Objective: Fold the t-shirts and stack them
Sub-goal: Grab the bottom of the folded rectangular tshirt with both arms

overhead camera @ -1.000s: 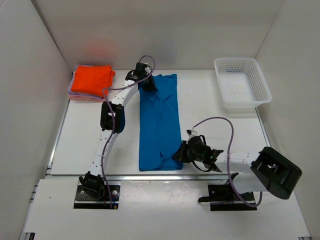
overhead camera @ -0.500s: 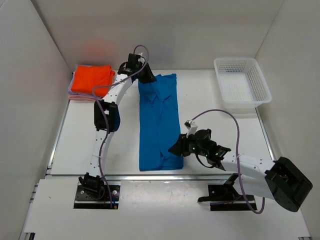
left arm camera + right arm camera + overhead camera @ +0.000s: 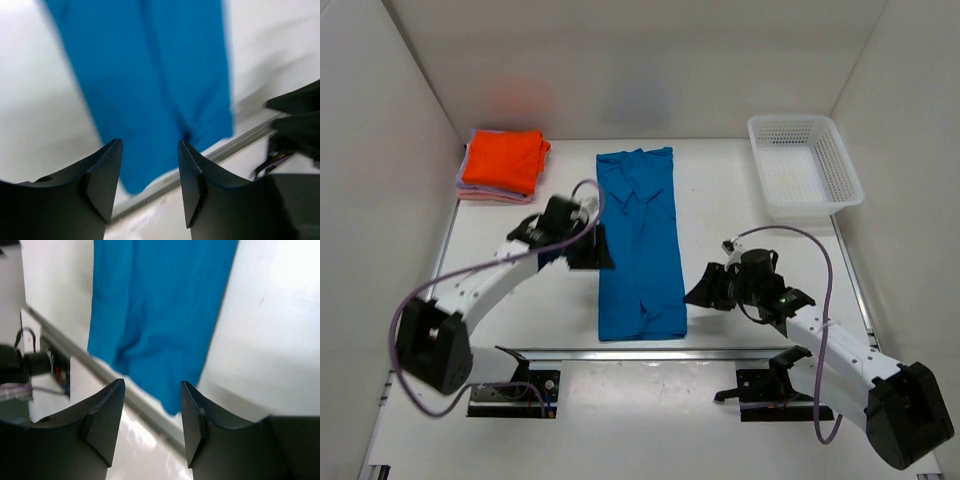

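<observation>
A bright blue t-shirt lies folded into a long strip down the middle of the table; it also shows in the left wrist view and in the right wrist view. An orange t-shirt lies folded on top of pale pink ones at the back left. My left gripper is open and empty at the strip's left edge, near its middle. My right gripper is open and empty just right of the strip's near end. Neither touches the cloth.
A white mesh basket stands at the back right. A metal rail runs along the table's near edge. White walls close the table on the left, back and right.
My left gripper has let go of the shirt's far end and swung back to mid-table. My right gripper has let go of the near end and moved off to the right.
</observation>
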